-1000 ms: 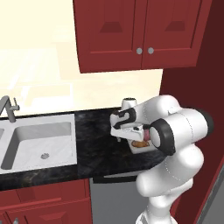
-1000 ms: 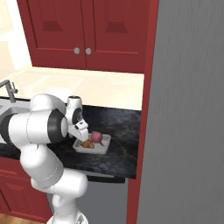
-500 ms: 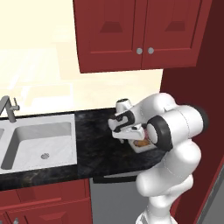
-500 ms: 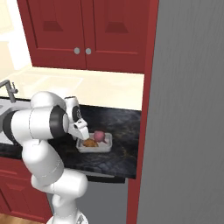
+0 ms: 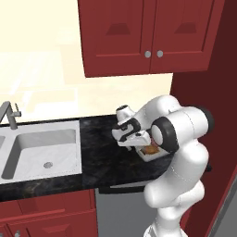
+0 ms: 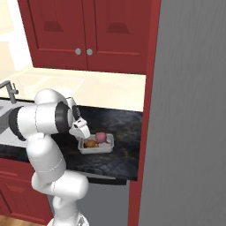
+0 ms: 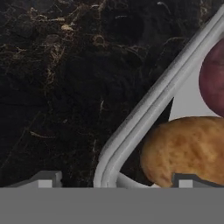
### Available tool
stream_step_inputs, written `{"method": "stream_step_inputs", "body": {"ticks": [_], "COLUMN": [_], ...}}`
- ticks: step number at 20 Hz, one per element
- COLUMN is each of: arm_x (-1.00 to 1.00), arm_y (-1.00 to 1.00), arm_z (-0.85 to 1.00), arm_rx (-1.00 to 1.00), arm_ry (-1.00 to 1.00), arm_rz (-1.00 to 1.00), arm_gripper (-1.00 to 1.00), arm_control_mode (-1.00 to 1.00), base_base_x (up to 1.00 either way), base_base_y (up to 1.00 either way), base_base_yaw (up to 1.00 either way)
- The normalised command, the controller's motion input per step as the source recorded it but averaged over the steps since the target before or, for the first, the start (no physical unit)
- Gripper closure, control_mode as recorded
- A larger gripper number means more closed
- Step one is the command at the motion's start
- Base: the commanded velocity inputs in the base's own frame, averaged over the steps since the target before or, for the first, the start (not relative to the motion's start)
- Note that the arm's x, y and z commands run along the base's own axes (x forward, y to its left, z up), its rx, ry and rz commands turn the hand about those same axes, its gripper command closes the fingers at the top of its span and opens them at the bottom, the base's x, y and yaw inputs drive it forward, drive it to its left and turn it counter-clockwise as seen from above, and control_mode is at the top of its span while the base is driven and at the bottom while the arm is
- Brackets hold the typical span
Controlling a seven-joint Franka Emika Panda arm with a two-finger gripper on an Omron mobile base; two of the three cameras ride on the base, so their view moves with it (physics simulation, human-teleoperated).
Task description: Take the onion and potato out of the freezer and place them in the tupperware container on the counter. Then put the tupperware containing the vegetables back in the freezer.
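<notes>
The tupperware container (image 6: 107, 148) sits on the black counter (image 6: 126, 128), just left of the grey freezer (image 6: 190, 114), whose door is shut. A tan potato (image 6: 91, 143) and a purple onion (image 6: 101, 137) lie inside it. My gripper (image 6: 83, 137) hangs low over the tub's left end, open. In the hand view the gripper (image 7: 116, 181) straddles the tupperware rim (image 7: 144, 111): one fingertip (image 7: 44, 179) is over the counter (image 7: 57, 74), the other by the potato (image 7: 188, 146). The onion (image 7: 214, 78) lies beyond. From the left, the gripper (image 5: 134, 140) half hides the tupperware (image 5: 149, 155).
A white stone-like sink (image 5: 41, 150) with a tap (image 5: 9, 115) is set in the counter to the left. Dark red wall cabinets (image 5: 143, 37) hang overhead. A dark red side panel (image 6: 148, 101) borders the freezer. Bare counter (image 5: 99, 139) lies between sink and tub.
The hand has turned, staying low at the tub's left end. The potato and onion have shifted slightly right with the tub.
</notes>
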Motion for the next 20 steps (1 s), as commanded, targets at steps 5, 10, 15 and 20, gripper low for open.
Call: {"method": "stream_step_inputs", "body": {"ticks": [5, 10, 15, 20], "arm_x": [-0.12, -0.72, -0.95, -0.32], "arm_y": [-0.24, -0.57, -0.07, 0.02], "arm_z": [-0.62, -0.52, -0.32, 0.1], "arm_rx": [0.01, 0.21, 0.14, 0.1], "arm_ry": [-0.01, -0.05, -0.13, -0.01], "arm_rz": [0.06, 0.11, 0.12, 0.23], "arm_gripper": [1.0, 1.0, 1.0, 1.0], "arm_control_mode": [-1.0, -1.0, -1.0, -1.0], "base_base_x": [0.0, 0.0, 0.0, 0.0], "base_base_y": [0.0, 0.0, 0.0, 0.0], "base_base_yaw": [0.0, 0.0, 0.0, 0.0]}}
